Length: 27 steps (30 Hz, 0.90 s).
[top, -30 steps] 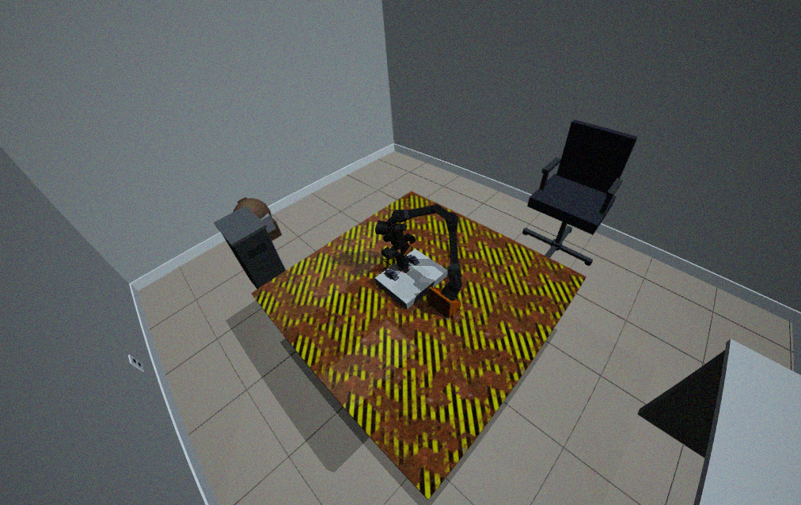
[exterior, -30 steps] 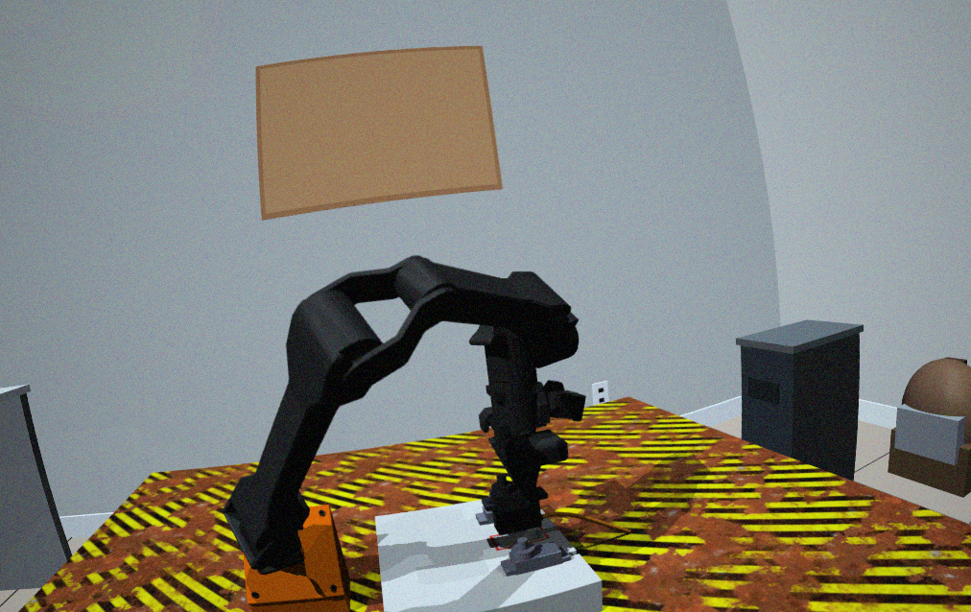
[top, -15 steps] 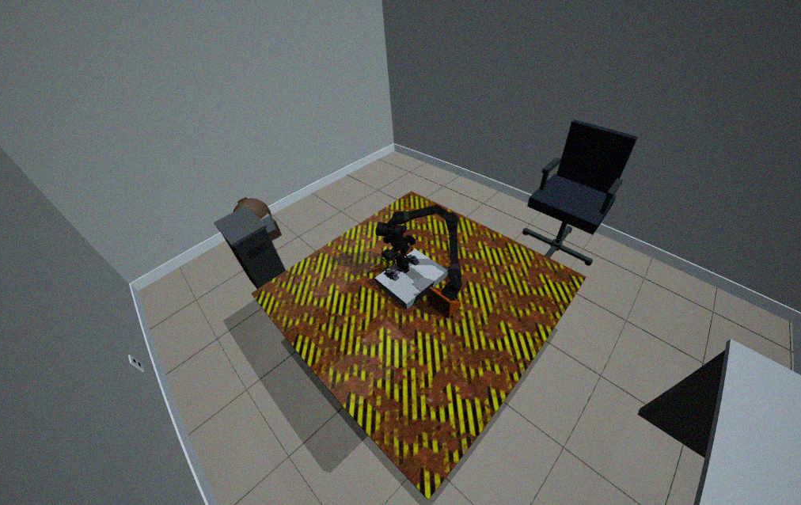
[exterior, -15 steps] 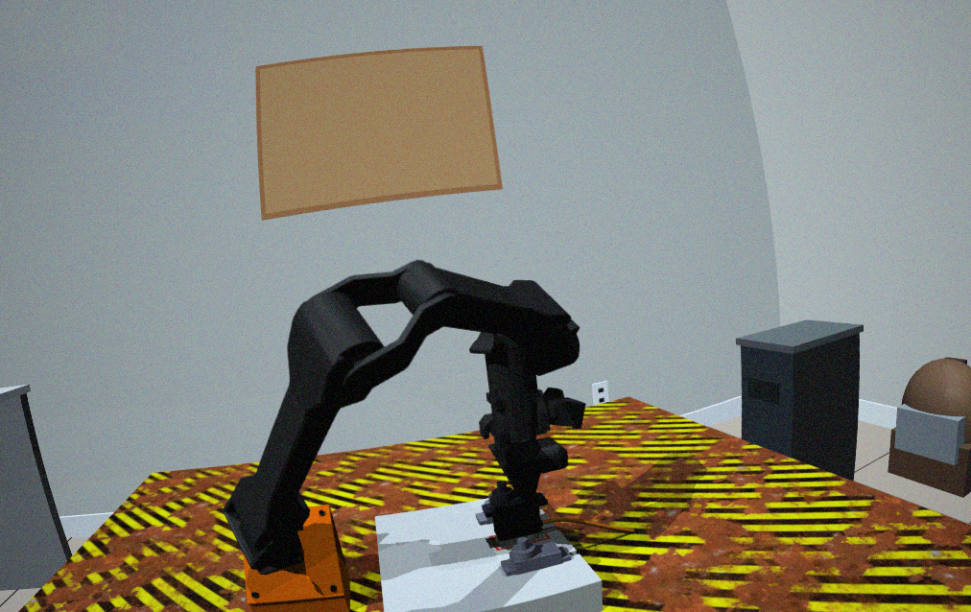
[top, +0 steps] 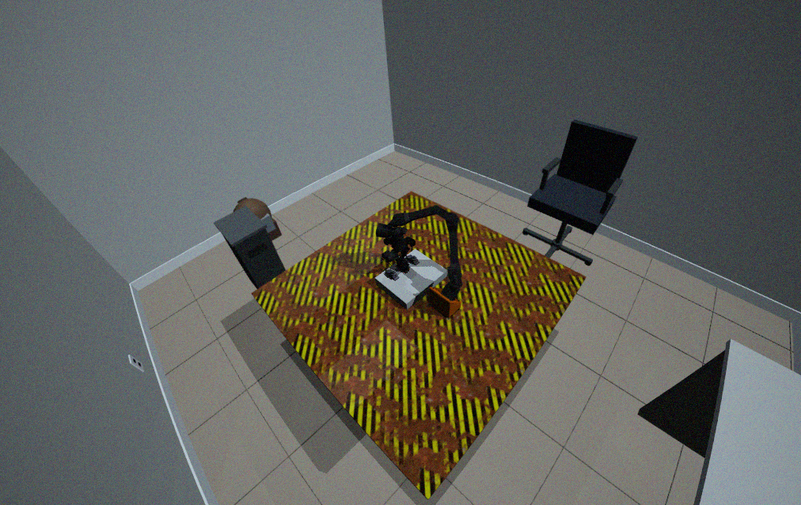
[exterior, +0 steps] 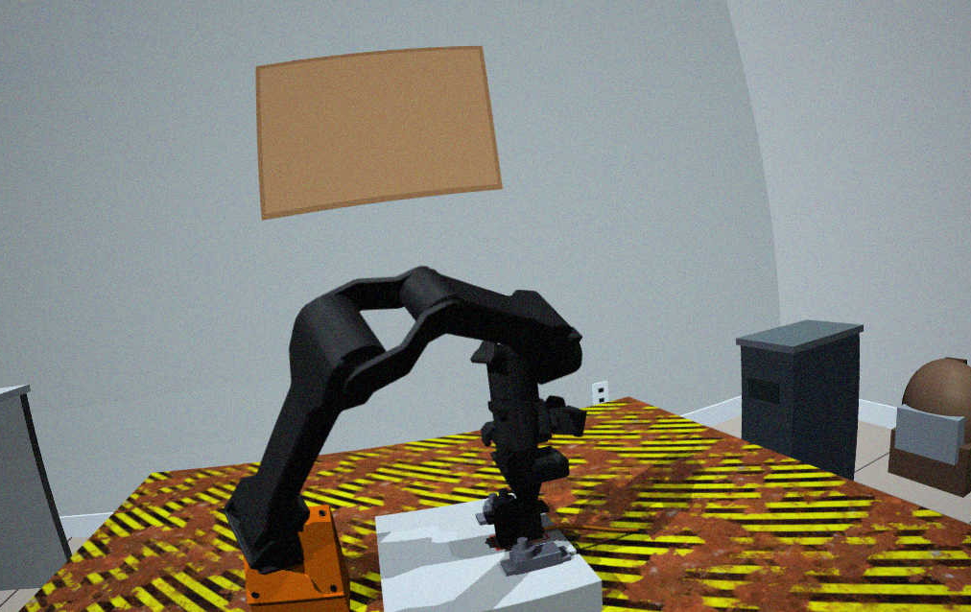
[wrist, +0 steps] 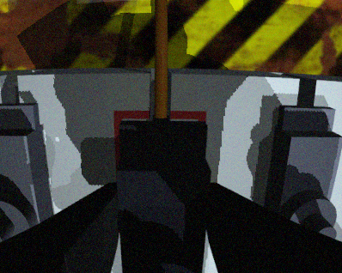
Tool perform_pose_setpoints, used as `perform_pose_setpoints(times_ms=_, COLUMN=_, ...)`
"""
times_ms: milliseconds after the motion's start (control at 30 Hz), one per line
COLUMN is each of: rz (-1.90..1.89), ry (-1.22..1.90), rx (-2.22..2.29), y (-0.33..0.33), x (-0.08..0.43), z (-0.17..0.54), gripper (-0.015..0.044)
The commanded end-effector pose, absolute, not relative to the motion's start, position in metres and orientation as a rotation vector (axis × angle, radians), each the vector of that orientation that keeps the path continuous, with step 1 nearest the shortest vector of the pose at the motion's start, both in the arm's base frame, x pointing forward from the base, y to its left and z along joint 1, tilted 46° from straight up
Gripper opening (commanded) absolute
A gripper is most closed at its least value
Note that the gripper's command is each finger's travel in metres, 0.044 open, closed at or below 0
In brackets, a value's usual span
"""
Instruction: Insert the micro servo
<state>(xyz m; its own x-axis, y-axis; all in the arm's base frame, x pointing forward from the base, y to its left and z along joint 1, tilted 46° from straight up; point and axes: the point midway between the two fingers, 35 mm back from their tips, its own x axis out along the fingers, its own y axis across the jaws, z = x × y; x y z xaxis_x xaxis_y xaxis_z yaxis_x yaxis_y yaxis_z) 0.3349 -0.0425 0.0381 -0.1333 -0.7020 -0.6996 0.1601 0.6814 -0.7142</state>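
Observation:
My gripper (top: 400, 266) (exterior: 517, 535) (wrist: 162, 195) points down and is shut on the loose micro servo (wrist: 162, 146), a black block low over the marked pocket. In the wrist view the servo covers most of the pocket; the red outline (wrist: 132, 114) shows along its far and left sides. The orange-brown cable (wrist: 161, 51) (exterior: 595, 528) runs from the servo's far end, in line with the side notch, out past the edge of the white deck (top: 402, 294) (exterior: 413, 586) (wrist: 235, 129). The fingers hide the servo's ears and underside, so its height above the deck cannot be told.
A mounted grey servo (wrist: 311, 159) (exterior: 536, 557) stands close on the right in the wrist view, another servo (wrist: 12, 159) (exterior: 485, 518) on the left. The arm's orange base (top: 445, 301) (exterior: 298, 586) stands beside the deck on the striped table top (top: 428, 377) (exterior: 778, 532).

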Motion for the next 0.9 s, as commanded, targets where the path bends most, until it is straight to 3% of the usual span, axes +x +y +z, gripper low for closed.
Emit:
perform_pose_setpoints(times_ms=0, rz=-0.786, ry=1.535, rx=-0.470, y=-0.045, x=0.334, z=0.035, gripper=0.0000)
perform_pose_setpoints(times_ms=867, rz=-0.786, ry=1.534, rx=-0.470, y=-0.061, x=0.331, z=0.019, gripper=0.0000)
